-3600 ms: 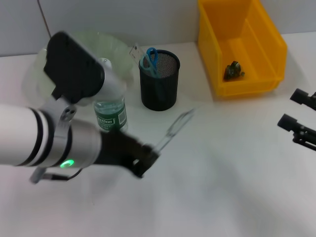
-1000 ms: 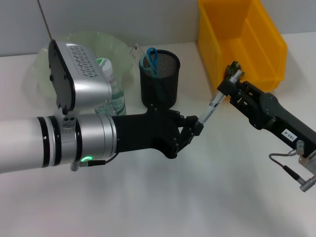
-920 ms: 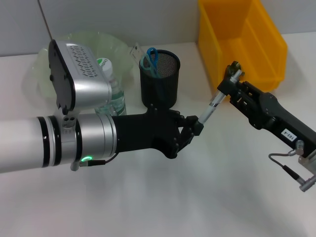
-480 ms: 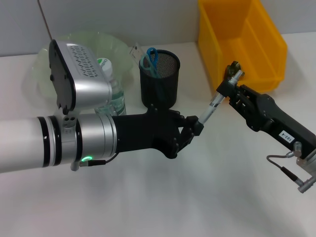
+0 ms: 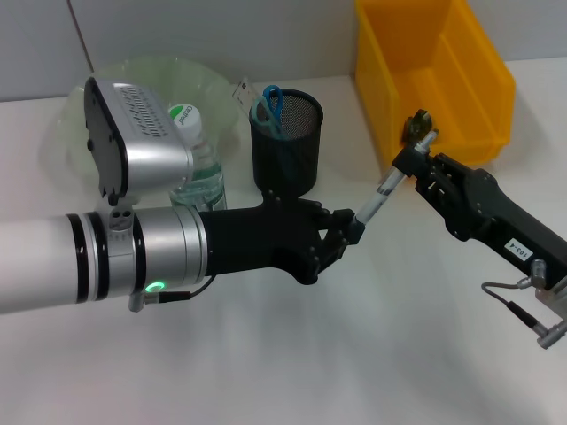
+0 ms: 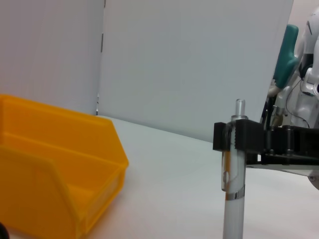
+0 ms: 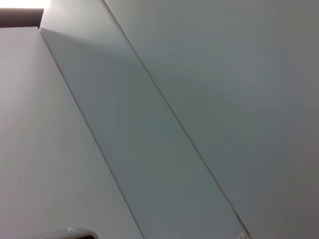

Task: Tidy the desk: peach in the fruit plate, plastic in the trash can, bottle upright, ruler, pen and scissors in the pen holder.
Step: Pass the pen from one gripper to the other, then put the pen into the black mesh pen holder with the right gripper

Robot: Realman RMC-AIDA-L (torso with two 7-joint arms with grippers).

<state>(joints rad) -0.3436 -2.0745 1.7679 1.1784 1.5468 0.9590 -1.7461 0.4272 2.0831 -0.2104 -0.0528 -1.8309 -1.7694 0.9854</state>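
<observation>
Both end effectors, left (image 5: 341, 232) and right (image 5: 412, 152), gripping one pen (image 5: 376, 199), one pen holder (image 5: 285, 142) standing on the table

Even, soft light is falling from overhead in the head view, throwing only faint, diffuse shadows on the white table (image 5: 292, 354). A bright highlight is showing on the left arm's silver housing (image 5: 142, 133). In the left wrist view, the near pen (image 6: 233, 199) is looking slightly soft. The right wrist view is showing only dim, grey, featureless panels.
</observation>
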